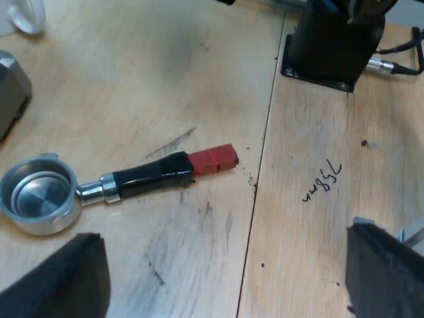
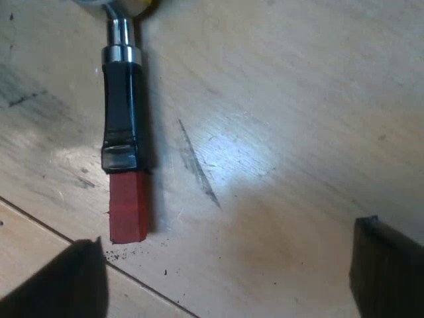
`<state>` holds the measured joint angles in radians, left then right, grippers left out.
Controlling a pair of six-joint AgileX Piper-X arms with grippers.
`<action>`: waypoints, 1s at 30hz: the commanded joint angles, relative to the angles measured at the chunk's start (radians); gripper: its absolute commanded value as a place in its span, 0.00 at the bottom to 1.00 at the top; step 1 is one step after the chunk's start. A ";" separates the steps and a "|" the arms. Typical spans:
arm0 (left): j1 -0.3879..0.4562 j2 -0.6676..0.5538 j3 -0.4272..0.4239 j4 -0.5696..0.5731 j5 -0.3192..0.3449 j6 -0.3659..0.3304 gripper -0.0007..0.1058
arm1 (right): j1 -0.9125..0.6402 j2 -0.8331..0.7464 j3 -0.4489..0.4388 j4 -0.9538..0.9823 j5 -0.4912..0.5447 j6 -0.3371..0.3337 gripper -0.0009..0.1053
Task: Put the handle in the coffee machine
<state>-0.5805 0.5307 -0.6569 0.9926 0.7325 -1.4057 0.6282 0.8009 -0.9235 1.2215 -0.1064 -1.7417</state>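
The portafilter [image 1: 109, 187] lies flat on the wooden table [image 1: 132, 79], loose and not in any machine. Its round metal basket [image 1: 36, 195] faces up, and its black handle [image 1: 152, 175] ends in a red end [image 1: 212, 159] that stops just short of the seam [image 1: 262, 165] between two boards. A few dark grains [image 1: 250, 177] are scattered by the red end, and a thin scratch [image 1: 171, 142] runs across the wood near the handle.

The left pincer [image 1: 225, 232] hangs above the table with its fingers spread wide and nothing between them. The right pincer [image 2: 228, 245] is also spread and empty, well above the table.

Nothing lies on the portafilter. Well apart from it, the black base of an arm [image 1: 328, 46] stands on the table past some handwriting [image 1: 322, 180] on the wood. Beyond the basket are a grey rounded body [image 1: 10, 93], too little of it visible to name, and a white loop [image 1: 26, 16] like a mug's handle.
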 commanded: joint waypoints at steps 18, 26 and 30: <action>-0.001 0.022 -0.003 -0.005 0.006 0.028 0.71 | 0.005 0.258 -0.011 -0.034 -0.003 0.151 0.01; -0.001 0.022 -0.003 -0.003 0.006 0.028 0.71 | 0.005 0.428 -0.011 -0.087 -0.003 0.151 0.01; -0.001 0.022 -0.003 -0.003 0.006 0.028 0.71 | 0.005 0.478 -0.011 -0.115 -0.003 0.151 0.01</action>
<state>-0.5805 0.5511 -0.6569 0.9926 0.7325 -1.3772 0.6314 1.2778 -0.9248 1.1019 -0.1065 -1.5923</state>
